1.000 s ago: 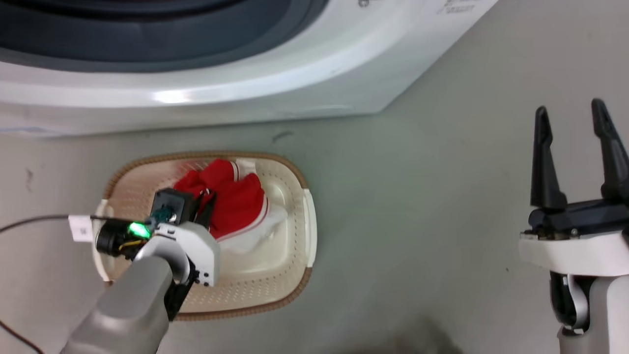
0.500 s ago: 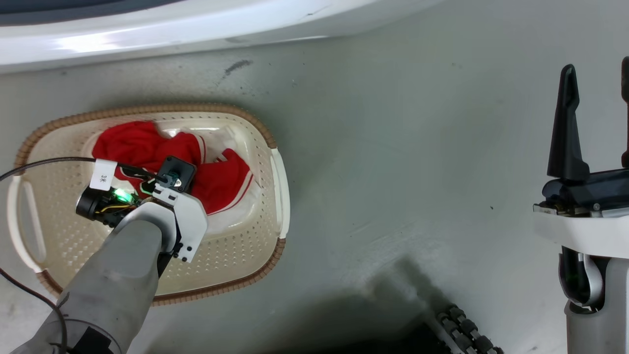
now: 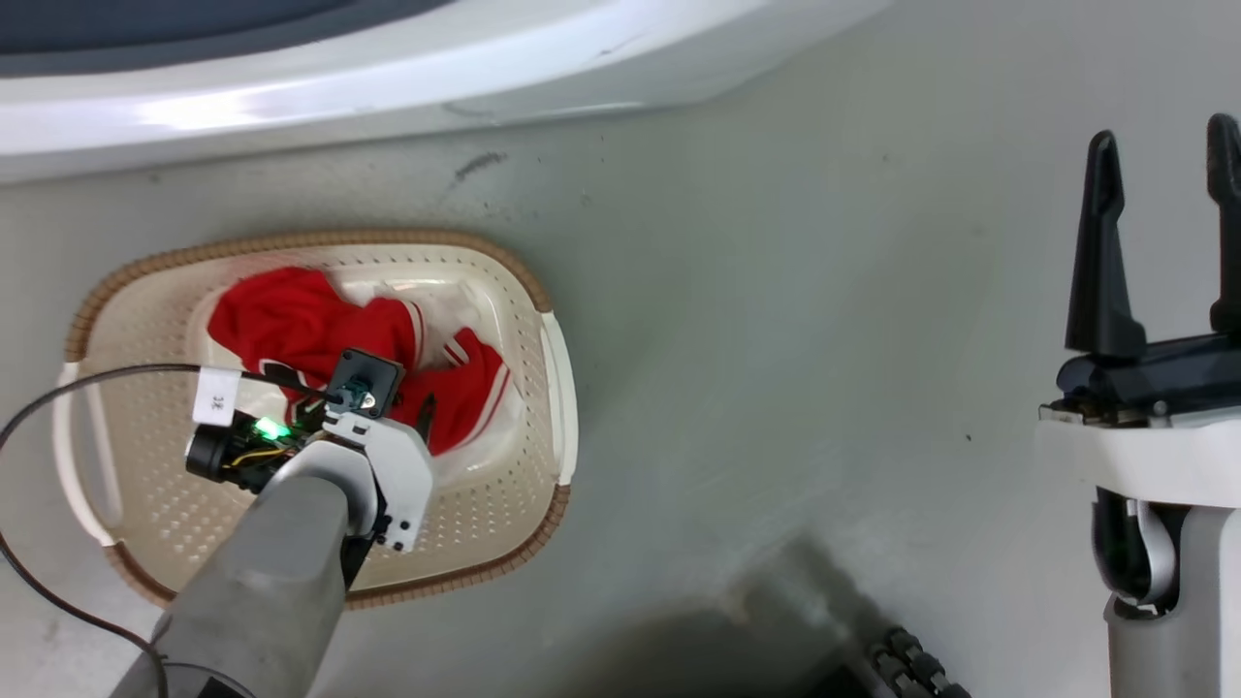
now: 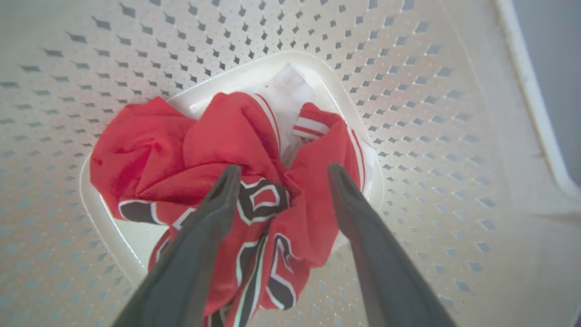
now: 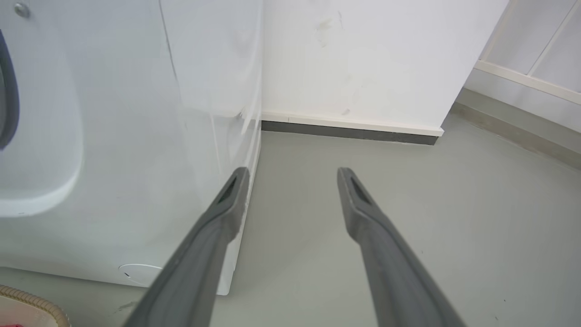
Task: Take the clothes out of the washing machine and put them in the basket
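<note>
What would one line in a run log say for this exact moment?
clothes: bunched in basket | left gripper: open over clothes | right gripper: open, empty, over floor

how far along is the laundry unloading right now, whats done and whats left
Done: the clothes, one numbered, one white-trimmed, lie bunched in the basket. In hand: nothing; the left hand is open over the heap, and the right hand is open and empty over the floor. Left: probably just withdrawing the left arm; the inside of the washing machine is out of sight, so I cannot confirm it is empty.
</note>
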You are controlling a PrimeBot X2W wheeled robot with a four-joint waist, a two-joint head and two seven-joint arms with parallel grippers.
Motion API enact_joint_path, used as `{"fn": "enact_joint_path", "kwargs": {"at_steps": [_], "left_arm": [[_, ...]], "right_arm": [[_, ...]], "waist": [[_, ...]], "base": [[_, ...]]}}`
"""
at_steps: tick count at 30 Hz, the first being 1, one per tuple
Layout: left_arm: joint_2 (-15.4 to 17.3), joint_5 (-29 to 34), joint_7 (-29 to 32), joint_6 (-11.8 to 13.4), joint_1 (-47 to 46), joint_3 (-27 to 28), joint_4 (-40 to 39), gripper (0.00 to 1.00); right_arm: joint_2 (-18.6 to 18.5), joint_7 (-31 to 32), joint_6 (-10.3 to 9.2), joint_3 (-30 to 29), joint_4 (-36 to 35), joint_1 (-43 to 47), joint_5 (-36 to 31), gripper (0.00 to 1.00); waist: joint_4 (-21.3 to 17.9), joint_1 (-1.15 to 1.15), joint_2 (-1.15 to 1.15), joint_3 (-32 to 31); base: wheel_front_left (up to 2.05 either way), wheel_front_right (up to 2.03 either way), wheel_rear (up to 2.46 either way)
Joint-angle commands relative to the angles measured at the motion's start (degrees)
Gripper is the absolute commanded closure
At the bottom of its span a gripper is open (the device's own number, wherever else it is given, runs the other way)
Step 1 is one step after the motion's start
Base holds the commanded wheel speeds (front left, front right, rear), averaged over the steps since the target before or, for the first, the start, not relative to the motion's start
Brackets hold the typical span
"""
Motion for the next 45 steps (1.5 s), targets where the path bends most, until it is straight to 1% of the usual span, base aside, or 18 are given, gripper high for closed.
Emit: {"fn": "enact_joint_path", "kwargs": {"at_steps": [1, 4, 6, 8, 13, 17, 24, 31, 34, 35, 39, 42, 45], "left_arm": [[-0.3, -0.4, -0.6, 0.4, 0.8, 0.7, -0.4, 0.0], [-1.6, -1.6, -1.2, 0.7, 3.1, 2.1, -1.9, 0.0], [-1.7, -1.7, -1.3, 1.3, 4.2, 3.5, -5.0, 0.0], [-1.1, -1.7, -1.3, 2.4, 6.3, 5.7, -9.2, 0.0], [-0.3, 0.6, -1.2, 4.6, 12.6, 11.8, -19.3, 0.0], [0.0, 3.6, -1.2, 5.8, 17.6, 17.3, -26.9, 0.0], [-1.8, 9.4, -1.2, 6.1, 25.0, 27.1, -39.4, 0.0], [-4.1, 14.5, -1.2, 5.2, 31.0, 35.3, -49.0, 0.0], [-5.1, 15.9, -1.2, 4.1, 31.6, 37.9, -51.0, 0.0], [-5.2, 17.1, -1.2, 2.8, 30.2, 39.5, -50.1, 0.0], [-4.8, 18.8, -1.2, 1.9, 26.3, 41.1, -48.0, 0.0], [-4.0, 19.2, -1.2, 0.9, 21.3, 42.3, -45.8, 0.0], [-3.6, 19.7, -1.2, 0.4, 17.7, 42.6, -43.5, 0.0]], "right_arm": [[0.0, -0.1, -0.06, 0.2, 0.3, 0.8, -0.4, 0.0], [0.0, -0.1, -0.06, 0.7, 0.9, 2.4, -1.2, 0.0], [0.0, -0.1, -0.06, 1.1, 1.3, 3.4, -1.5, 0.0], [0.0, -0.1, -0.06, 1.5, 1.5, 4.5, -2.0, 0.0], [0.0, -0.1, -0.06, 1.5, 2.2, 7.0, -2.7, 0.0], [0.0, -0.1, -0.06, 1.8, 2.6, 8.8, -3.2, 0.0], [0.0, -0.1, -0.06, 1.7, 3.4, 11.5, -3.9, 0.0], [0.0, -0.1, -0.06, 2.4, 3.9, 13.9, -3.7, 0.0], [0.0, -0.1, -0.06, 2.5, 3.9, 14.5, -3.6, 0.0], [0.0, -0.1, -0.06, 2.8, 3.9, 14.2, -3.3, 0.0], [0.0, -0.1, -0.06, 3.1, 3.6, 13.1, -3.0, 0.0], [0.0, -0.1, -0.06, 3.4, 3.2, 12.2, -2.8, 0.0], [0.0, -0.1, -0.06, 3.5, 3.1, 11.5, -2.8, 0.0]], "waist": [[1.5, -0.01, 0.0, -3.2], [3.0, -0.01, 0.0, -7.3], [4.0, -0.01, 0.0, -9.8], [4.8, -0.01, 0.0, -12.2], [6.5, -0.01, 0.0, -17.5], [7.8, -0.01, 0.0, -20.7], [9.5, -0.01, 0.0, -25.9], [9.6, -0.01, 0.0, -30.2], [9.3, -0.01, 0.0, -31.2], [8.6, -0.01, 0.0, -31.2], [7.3, -0.01, 0.0, -30.0], [6.3, -0.01, 0.0, -28.1], [5.7, -0.01, 0.0, -26.6]], "base": [[0.0, 0.0, 0.0], [0.0, 0.0, 0.0], [0.0, 0.0, 0.0], [0.0, 0.0, 0.0], [0.0, 0.0, 0.0], [0.0, 0.0, 0.0], [0.0, 0.0, 0.0], [0.0, 0.0, 0.0], [0.0, 0.0, 0.0], [0.0, 0.0, 0.0], [0.0, 0.0, 0.0], [0.0, 0.0, 0.0], [0.0, 0.0, 0.0]]}}
